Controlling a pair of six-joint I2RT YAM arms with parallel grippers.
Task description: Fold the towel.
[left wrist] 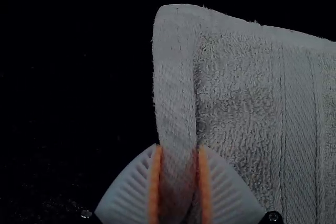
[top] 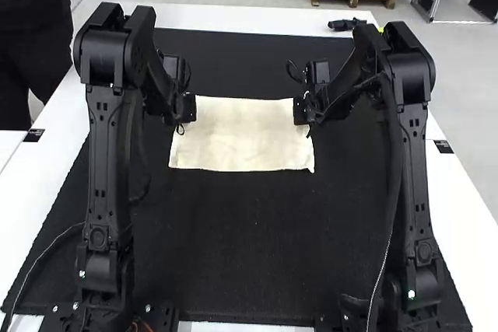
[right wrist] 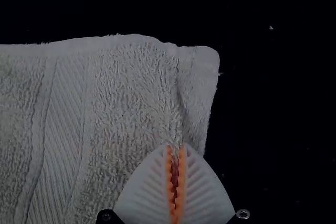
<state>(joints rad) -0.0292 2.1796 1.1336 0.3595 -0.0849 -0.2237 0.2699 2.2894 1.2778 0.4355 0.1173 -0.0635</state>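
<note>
Now close parted left gripper (left wrist: 180,147), match right gripper (right wrist: 176,146) clamped on terry towel (top: 243,139), lift parallel to mat (top: 249,270)'s near edge.

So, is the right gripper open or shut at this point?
Shut: the right gripper has its orange pads close together, with towel pinched at the tips near its edge.
</note>
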